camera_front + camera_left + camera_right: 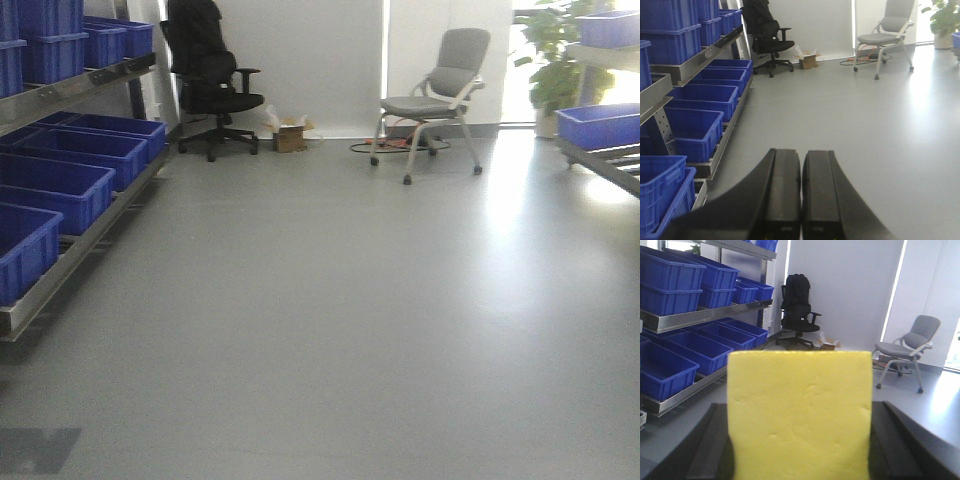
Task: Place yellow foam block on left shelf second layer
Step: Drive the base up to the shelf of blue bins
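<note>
While the right gripper (800, 462) is clamped on the bright yellow matte foam block (800, 410), w/ a dark finger (710, 445) showing either side of it, the left gripper (801, 195) is nearly closed on nothing, pads slightly apart.

Block: in the air, fills 6 o'clock of the right wrist view. Not on any shelf yet.

Grey metal rack (95, 78) at 9 o'clock in the front view, loaded w/ blue plastic bins (60, 185) on each level we can see.

Risks, as we judge them:
- Block blanks the lower middle of the right wrist view, so the final approach would be partly blind and the foam could catch a rail or bin rim.
- Bins look close-packed and gaps betw. levels look tight. A tilted block may wedge, or drop into the wrong level.
- Soft foam may squash and creep out of the grip.
- Left gripper hangs near the rack's lower bins at 8 o'clock in its own view. It could clip them on a turn.

Hard to make out:
- Where the right pads meet the foam: hidden behind the block.
- Block's lower edge: cut off.
- Neither arm shows in the front view.
- Rack top out of frame, so we can't be sure which level counts as second.
- Window glare at 2 o'clock washes out detail.
</note>
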`<action>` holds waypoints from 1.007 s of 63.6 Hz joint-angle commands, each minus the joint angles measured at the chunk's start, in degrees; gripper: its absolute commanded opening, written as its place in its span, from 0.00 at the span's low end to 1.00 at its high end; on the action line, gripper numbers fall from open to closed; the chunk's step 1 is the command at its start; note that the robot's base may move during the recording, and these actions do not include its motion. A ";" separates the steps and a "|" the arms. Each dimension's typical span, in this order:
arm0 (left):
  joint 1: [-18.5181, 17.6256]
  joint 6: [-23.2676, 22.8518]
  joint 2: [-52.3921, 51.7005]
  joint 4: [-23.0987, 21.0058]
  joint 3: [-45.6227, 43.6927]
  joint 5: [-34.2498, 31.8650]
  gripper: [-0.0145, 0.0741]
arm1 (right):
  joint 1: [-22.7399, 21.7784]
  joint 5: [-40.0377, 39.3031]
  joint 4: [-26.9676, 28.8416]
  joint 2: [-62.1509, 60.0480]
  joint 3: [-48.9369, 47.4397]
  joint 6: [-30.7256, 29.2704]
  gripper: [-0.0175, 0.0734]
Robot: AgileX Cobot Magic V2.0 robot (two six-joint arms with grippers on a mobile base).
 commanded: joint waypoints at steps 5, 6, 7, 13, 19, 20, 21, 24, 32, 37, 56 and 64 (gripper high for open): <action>-0.38 -0.22 -0.78 0.01 1.48 -4.93 0.32 | -0.29 -5.32 0.48 0.96 -1.71 0.02 0.54; -0.38 -0.22 -0.78 0.01 1.48 -4.93 0.32 | -0.29 -5.32 0.48 0.96 -1.71 0.02 0.54; -0.38 -0.22 -0.78 0.01 1.48 -4.93 0.32 | -0.29 -5.32 0.48 0.96 -1.71 0.02 0.54; -0.38 -0.22 -0.78 0.01 1.48 -4.93 0.32 | -0.29 -5.32 0.48 0.96 -1.71 0.02 0.54; -0.38 -0.22 -0.78 0.01 1.48 -4.93 0.32 | -0.29 -5.32 0.48 0.96 -1.71 0.02 0.54; -0.38 -0.22 -0.78 0.01 1.48 -4.93 0.32 | -0.29 -5.32 0.48 0.96 -1.71 0.02 0.54; -0.38 -0.22 -0.78 0.01 1.48 -4.93 0.32 | -0.29 -5.32 0.48 0.96 -1.71 0.02 0.54; -0.38 -0.22 -0.78 0.01 1.48 -4.93 0.32 | -0.29 -5.32 0.48 0.96 -1.71 0.02 0.54; -0.38 -0.22 -0.78 0.01 1.48 -4.93 0.32 | -0.29 -5.32 0.48 0.96 -1.71 0.02 0.54; -0.38 -0.22 -0.78 0.01 1.48 -4.93 0.32 | -0.29 -5.32 0.48 0.96 -1.71 0.02 0.54; -0.38 -0.22 -0.78 0.01 1.48 -4.93 0.32 | -0.29 -5.32 0.48 0.96 -1.71 0.02 0.54; -0.38 -0.22 -0.78 0.01 1.48 -4.93 0.32 | -0.29 -5.32 0.48 0.96 -1.71 0.02 0.54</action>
